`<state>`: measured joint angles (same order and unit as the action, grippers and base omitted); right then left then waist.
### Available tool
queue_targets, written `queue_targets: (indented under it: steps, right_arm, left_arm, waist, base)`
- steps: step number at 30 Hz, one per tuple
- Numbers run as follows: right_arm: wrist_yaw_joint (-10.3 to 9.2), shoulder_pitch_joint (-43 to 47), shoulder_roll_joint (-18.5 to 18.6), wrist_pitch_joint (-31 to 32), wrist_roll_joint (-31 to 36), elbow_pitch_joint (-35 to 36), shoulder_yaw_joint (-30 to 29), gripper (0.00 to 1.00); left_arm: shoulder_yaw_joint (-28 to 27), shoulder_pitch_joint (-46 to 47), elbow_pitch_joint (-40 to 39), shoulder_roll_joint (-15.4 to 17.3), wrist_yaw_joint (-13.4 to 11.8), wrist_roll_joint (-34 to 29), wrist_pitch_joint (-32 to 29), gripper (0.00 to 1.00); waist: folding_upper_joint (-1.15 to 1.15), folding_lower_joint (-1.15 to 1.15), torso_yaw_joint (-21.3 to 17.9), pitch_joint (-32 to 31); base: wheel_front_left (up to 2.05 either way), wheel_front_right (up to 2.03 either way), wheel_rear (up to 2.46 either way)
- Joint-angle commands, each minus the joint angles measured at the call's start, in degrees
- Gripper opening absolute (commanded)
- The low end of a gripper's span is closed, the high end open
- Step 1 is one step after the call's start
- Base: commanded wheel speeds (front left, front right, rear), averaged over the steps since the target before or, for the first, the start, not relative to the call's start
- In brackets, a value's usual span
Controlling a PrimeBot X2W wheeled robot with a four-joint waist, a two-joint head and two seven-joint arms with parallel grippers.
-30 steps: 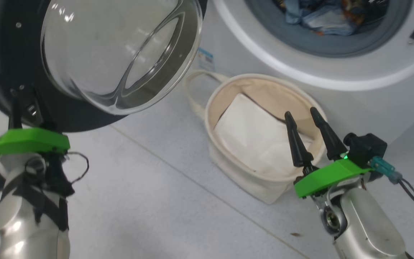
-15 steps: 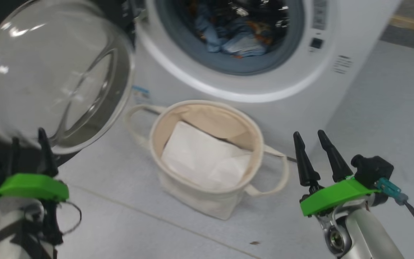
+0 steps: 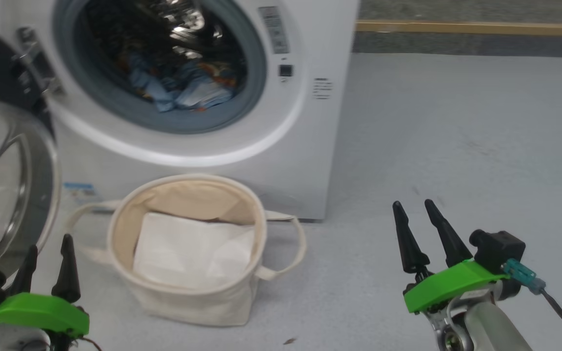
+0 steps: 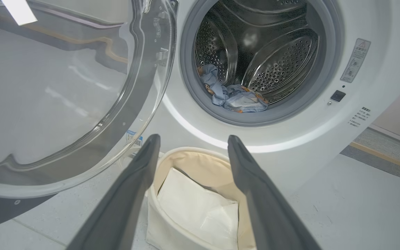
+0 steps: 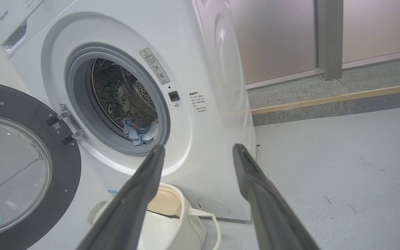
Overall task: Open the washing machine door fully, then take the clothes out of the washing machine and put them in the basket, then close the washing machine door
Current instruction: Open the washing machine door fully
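Both sets of jaws stand wide apart and hold nothing. The left jaws sit at the near left, just beside the lower edge of the washing machine door. The right jaws hover over bare floor at the near right, well apart from everything.

The door is swung out to the left on its hinges, so the mouth of the washing machine is unobstructed; whether it is at full swing cannot be told. The clothes, a light blue bundle with orange-brown print, lie at the front bottom of the drum against the grey rubber ring, within easy reach of the opening.

The basket stands on the floor directly below that opening, close against the machine's front, probably so that items pulled out travel only a short way down. A folded white sheet lies inside it.

The step in hand is likely the reach into the drum, and the left jaws, which face the opening, look better placed for it.
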<state>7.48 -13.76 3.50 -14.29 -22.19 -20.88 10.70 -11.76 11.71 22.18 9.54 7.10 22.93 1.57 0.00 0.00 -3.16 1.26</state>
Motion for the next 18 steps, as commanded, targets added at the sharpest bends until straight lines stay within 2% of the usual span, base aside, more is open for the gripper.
queue_targets:
  steps: [1,9,18]
  right_arm:
    - [0.01,-1.2,-0.6,-0.7,0.4,1.6,1.3,1.0]
    - [0.01,-1.7,-0.6,-0.7,0.6,2.0,0.3,1.0]
    - [0.01,-0.8,-0.6,-0.7,1.9,2.4,-1.2,1.0]
  left_arm:
    - [-1.7,1.0,-3.2,2.5,0.1,0.4,-0.2,1.0]
    - [1.6,-3.1,-9.3,5.2,0.3,3.5,0.0,1.0]
    - [7.8,-5.6,-11.5,8.5,0.4,8.1,1.1,1.0]
  waist:
    - [0.0,0.0,-4.3,-1.3]
    - [0.0,0.0,-8.1,-1.7]
    - [0.0,0.0,-7.3,-2.3]
  base:
    - [0.0,0.0,0.0]
    - [0.0,0.0,0.0]
    - [0.0,0.0,0.0]
